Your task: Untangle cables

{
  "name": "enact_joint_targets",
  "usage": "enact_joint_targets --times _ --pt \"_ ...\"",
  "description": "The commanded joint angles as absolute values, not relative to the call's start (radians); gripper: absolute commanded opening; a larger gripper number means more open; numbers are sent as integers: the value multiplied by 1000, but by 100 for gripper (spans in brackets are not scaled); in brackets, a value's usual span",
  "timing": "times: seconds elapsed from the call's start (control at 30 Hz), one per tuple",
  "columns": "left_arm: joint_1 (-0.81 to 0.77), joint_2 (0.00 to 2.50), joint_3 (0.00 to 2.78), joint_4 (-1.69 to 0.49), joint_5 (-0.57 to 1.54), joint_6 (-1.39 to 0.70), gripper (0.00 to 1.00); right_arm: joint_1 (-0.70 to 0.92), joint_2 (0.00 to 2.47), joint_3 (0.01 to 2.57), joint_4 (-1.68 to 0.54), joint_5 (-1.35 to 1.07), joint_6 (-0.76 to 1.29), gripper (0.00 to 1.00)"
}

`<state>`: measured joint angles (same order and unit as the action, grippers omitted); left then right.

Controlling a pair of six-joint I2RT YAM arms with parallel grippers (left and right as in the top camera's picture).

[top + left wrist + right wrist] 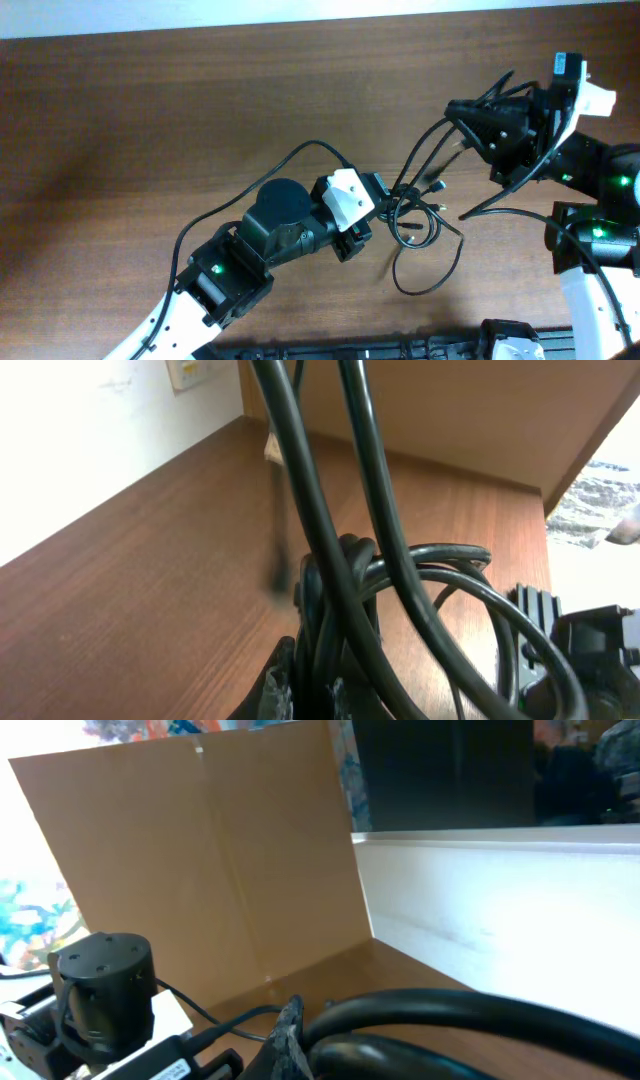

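The cables [415, 215] are thin black cords knotted in a clump at the table's centre right, with one loose loop [432, 272] trailing toward the front. My left gripper [388, 207] is shut on the clump's left side. In the left wrist view its fingers [275, 690] pinch several cords [330, 560] that rise up and away. Two or three strands [425, 155] stretch up and right to my right gripper [455, 108], which holds them lifted above the table. Seen from the right wrist, one fingertip [287, 1025] presses against a thick-looking cord [470, 1015].
A brown cardboard panel [210, 860] stands at the table's side, next to a white wall [500, 910]. The left arm's black joint [100, 985] is close by in the right wrist view. A dark device [350, 350] lies along the table's front edge.
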<state>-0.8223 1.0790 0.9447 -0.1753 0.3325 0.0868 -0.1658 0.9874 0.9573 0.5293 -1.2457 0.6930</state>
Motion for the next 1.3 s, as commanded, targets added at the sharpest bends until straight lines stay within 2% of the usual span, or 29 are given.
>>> enact_joint_targets --times 0.0,0.13,0.4,0.53,0.73,1.07,1.1,1.13,1.17,1.23,1.27 --pt "-822 1071 961 -181 371 107 0 -216 985 967 540 -1255 639 4" --pt "-822 1071 961 -174 312 106 0 -245 984 967 539 -1322 640 4" --pt "-822 1071 961 -172 -174 -77 0 -245 984 967 539 -1451 644 4" --pt "-822 1067 962 -166 -332 -83 0 -245 985 967 539 -1528 644 4" --pt "-815 1039 962 -122 -434 -113 0 -245 989 967 439 -1552 648 4" --pt "-736 969 962 -88 -438 -194 0 -245 1066 967 132 -1552 646 5" --pt "-730 964 962 -81 -438 -194 0 -245 1075 967 112 -1552 646 8" --pt "-724 958 962 -74 -438 -194 0 -245 1082 967 96 -1552 646 16" --pt "-719 954 962 -67 -439 -194 0 -242 1090 967 75 -1552 646 32" --pt "-707 949 962 -52 -439 -194 0 -242 1105 967 27 -1552 646 70" --pt "-699 948 962 -46 -439 -194 0 -242 1111 967 2 -1552 642 82"
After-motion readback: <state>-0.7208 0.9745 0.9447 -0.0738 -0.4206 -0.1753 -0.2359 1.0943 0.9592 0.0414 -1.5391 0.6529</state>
